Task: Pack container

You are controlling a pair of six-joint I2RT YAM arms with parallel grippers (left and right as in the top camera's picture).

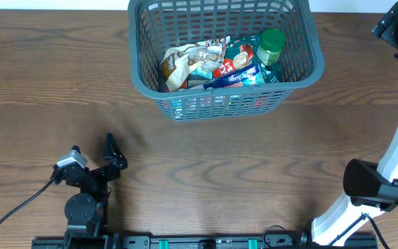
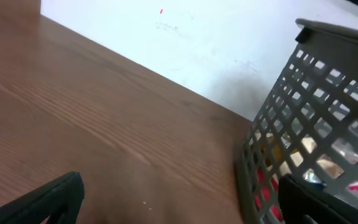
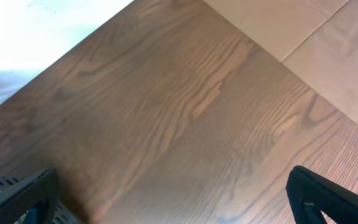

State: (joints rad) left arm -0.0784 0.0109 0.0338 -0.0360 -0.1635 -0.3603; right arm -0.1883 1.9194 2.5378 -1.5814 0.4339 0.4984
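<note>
The container, a large dark grey slotted basket (image 1: 156, 90), stands at the far middle of the table. It holds several snack packets (image 1: 199, 62) and a green-lidded jar (image 1: 271, 43). My left gripper (image 1: 92, 149) is open and empty near the front left, well apart from the basket. In the left wrist view its fingers (image 2: 179, 208) are spread over bare wood, with the basket's lattice side (image 2: 291, 124) to the right. My right gripper (image 1: 392, 28) is at the far right edge, beside the basket. In the right wrist view its fingers (image 3: 173, 205) are wide open and empty over the table.
The wooden table (image 1: 240, 173) runs around the basket. A white wall or surface (image 2: 185, 37) lies beyond the table's far edge. The right arm's white base (image 1: 365, 200) stands at the front right. A light floor (image 3: 316, 37) shows past the table edge.
</note>
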